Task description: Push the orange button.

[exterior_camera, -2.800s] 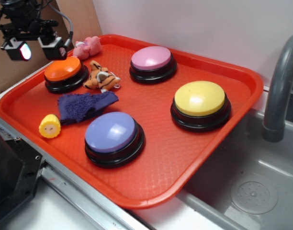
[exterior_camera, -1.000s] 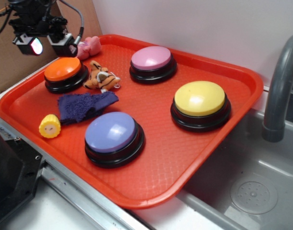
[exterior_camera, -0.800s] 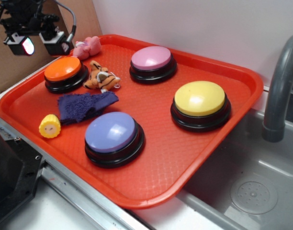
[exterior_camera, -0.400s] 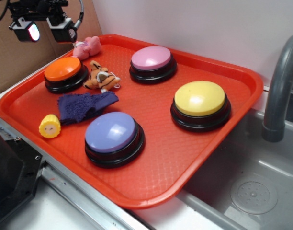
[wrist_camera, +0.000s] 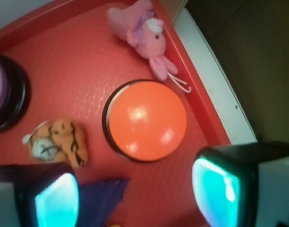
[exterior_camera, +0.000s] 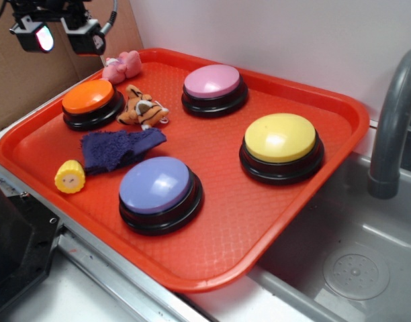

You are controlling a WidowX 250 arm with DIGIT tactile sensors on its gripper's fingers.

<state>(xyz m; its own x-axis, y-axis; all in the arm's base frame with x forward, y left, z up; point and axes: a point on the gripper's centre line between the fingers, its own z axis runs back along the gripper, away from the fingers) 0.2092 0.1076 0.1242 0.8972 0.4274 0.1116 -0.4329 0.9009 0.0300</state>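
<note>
The orange button [exterior_camera: 88,98] sits at the far left corner of the red tray [exterior_camera: 272,221], close to the tray's edge. It is a smooth round dome on a black base. The gripper [exterior_camera: 61,37] hangs high above it, a little to the far left, and touches nothing. Its two fingers [wrist_camera: 215,189] are spread wide apart and hold nothing. In the wrist view the orange button shows right between the two fingers, so the hand looks lined up over it. I think the hand needs to come straight down so it can press the dome. A small tiger plush [exterior_camera: 142,107] lies just beside the button on its right, and a pink plush [exterior_camera: 121,66] lies just past it, by the far edge. They are close, so the hand should go down with care and not bump them. A purple cloth [exterior_camera: 118,149] and a yellow toy corn [exterior_camera: 70,176] lie nearer. The pink button [exterior_camera: 213,82], yellow button [exterior_camera: 281,137] and purple button [exterior_camera: 156,184] sit well apart.
</note>
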